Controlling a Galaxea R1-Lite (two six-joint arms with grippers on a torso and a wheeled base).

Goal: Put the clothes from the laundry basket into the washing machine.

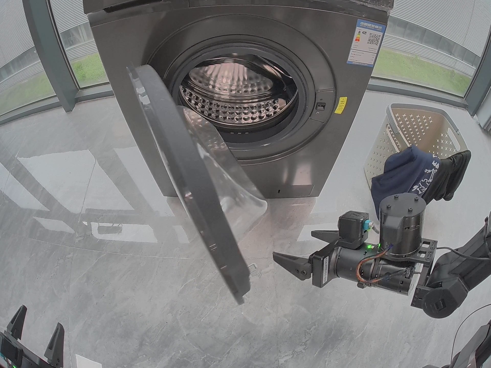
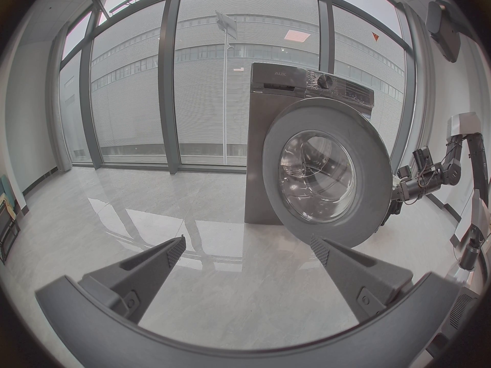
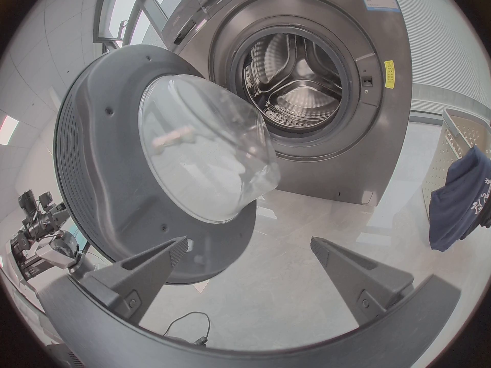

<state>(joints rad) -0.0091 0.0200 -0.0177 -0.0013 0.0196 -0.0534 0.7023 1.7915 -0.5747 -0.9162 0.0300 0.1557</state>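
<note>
The right gripper [image 3: 248,244] has its fingers [image 3: 148,277] spread wide with nothing between them. It hangs low in front of the washing machine [image 1: 307,103], off its right front corner, with the fingertips pointing across towards the machine's open door [image 1: 194,190].

The left gripper [image 2: 246,241] is also wide open and holds nothing. It sits well out from the machine's front on the left side, low over the floor [image 1: 102,231], and faces the outer side of the door.

The round door is hinged on the left of the machine's opening and swings far out over the floor. Its clear domed window bulges towards the right gripper. The door's free edge stands between the two grippers, and the right gripper is near that edge without touching it. Past the door, the mouth of the steel drum [image 1: 235,93] is open to view.

The pale perforated laundry basket [image 1: 409,123] stands on the floor just right of the machine, near the right arm. A navy garment [image 1: 404,172] with white print hangs over the basket's front rim, and a black garment [image 1: 452,172] lies beside it on the rim.

A thin dark cable [image 3: 189,323] lies on the floor in front of the machine. Tall windows [image 2: 133,77] stand behind and to both sides of the machine.
</note>
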